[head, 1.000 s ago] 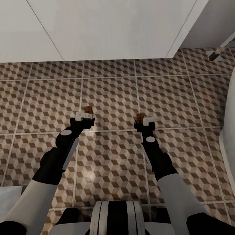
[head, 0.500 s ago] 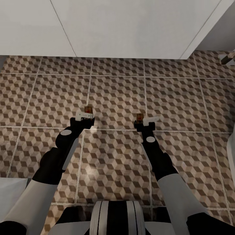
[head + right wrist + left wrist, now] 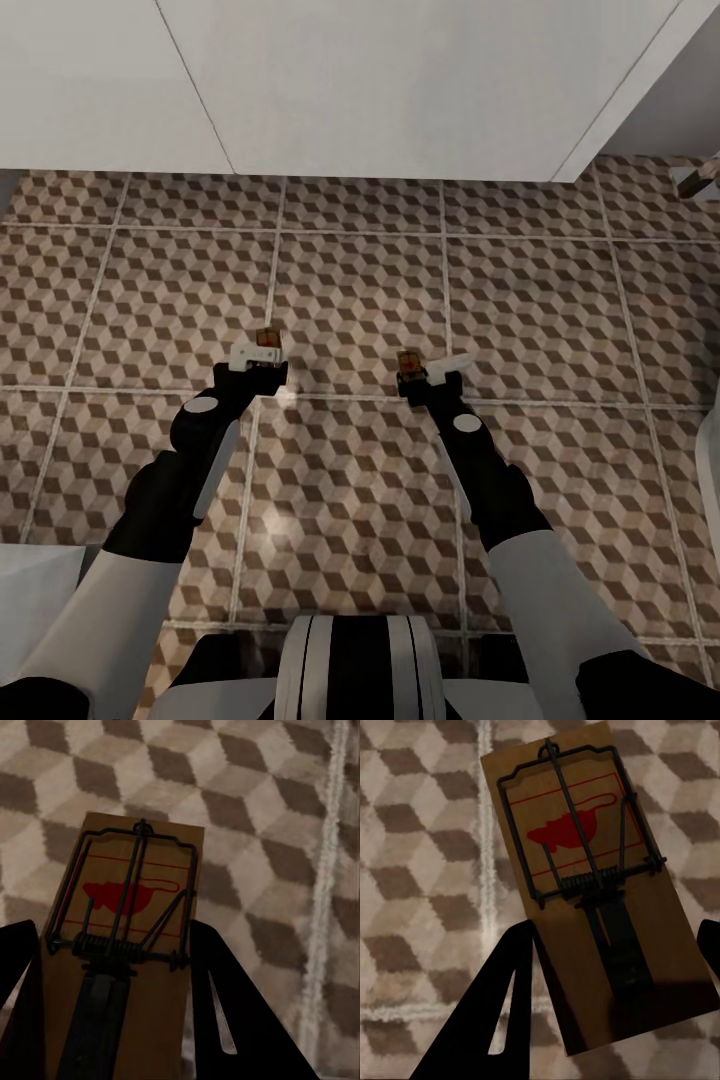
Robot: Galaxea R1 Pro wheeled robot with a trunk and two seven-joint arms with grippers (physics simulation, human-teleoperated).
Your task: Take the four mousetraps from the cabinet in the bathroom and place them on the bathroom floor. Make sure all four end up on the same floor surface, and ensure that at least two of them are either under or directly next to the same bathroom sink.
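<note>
Two mousetraps are in hand over the bathroom floor (image 3: pixel 350 270). My left gripper (image 3: pixel 258 358) is shut on one mousetrap (image 3: pixel 267 340). In the left wrist view this tan board (image 3: pixel 585 862), with its wire parts and red mouse print, sits between the dark fingers (image 3: pixel 502 1020) of the left gripper (image 3: pixel 615 937). My right gripper (image 3: pixel 425 372) is shut on the other mousetrap (image 3: pixel 408 362). The right wrist view shows that board (image 3: pixel 150 855) held in the right gripper (image 3: pixel 111 937) between its fingers (image 3: pixel 221 982), above the cube-pattern tiles. The other two mousetraps and the cabinet are out of view.
A wide white flat-faced surface (image 3: pixel 380 90) runs along the far edge of the tiles; I cannot tell whether it is the sink. A white curved rim (image 3: pixel 712 480) shows at the right edge. A pale object (image 3: pixel 30 600) lies at the lower left. My base (image 3: pixel 350 660) is below.
The camera shifted a little early on. Since then my right gripper has swung to the left and turned with its mousetrap. The left gripper has barely moved.
</note>
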